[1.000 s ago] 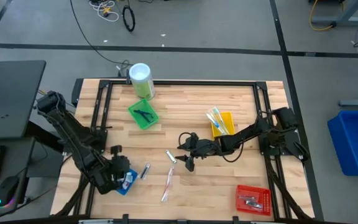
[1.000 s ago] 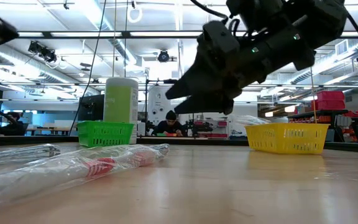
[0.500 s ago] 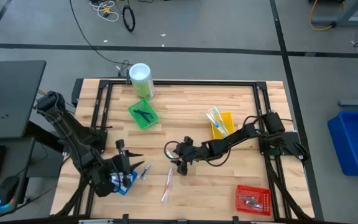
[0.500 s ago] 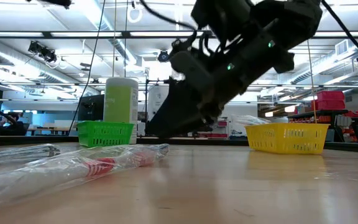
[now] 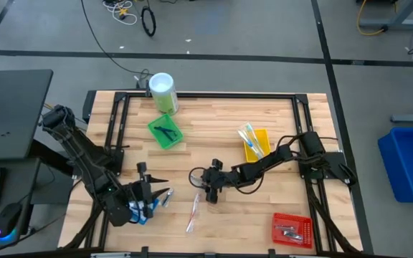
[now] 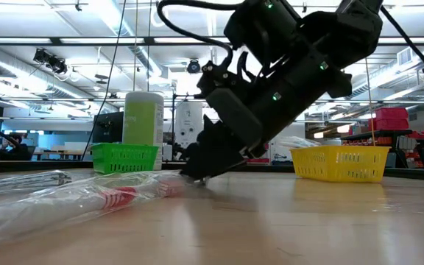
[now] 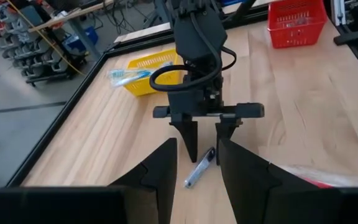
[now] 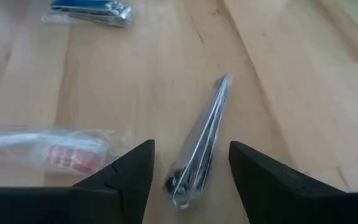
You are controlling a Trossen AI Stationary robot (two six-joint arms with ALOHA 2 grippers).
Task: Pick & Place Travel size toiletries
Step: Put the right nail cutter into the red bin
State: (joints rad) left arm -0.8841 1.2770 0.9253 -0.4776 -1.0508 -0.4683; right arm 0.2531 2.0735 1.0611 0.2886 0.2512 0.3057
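My right gripper is down at the table's middle, open. Its fingers stand on either side of a slim toiletry in clear wrap that lies flat on the wood, and there is a gap on both sides. A wrapped pink toothbrush and a small blue wrapped piece lie close by. Over the near left, above the blue tray, my left gripper is open and holds nothing. It points toward the right gripper.
A green tray and a tall green canister stand at the far left. A yellow tray with toothbrushes is at the right, and a red tray is at the near right. Black frame rails edge the table.
My right gripper has gone toward the table's left edge and down, and its fingers now reach the wood around the slim wrapped toiletry. My left gripper has risen from the blue tray and tipped up from pointing down to nearly level.
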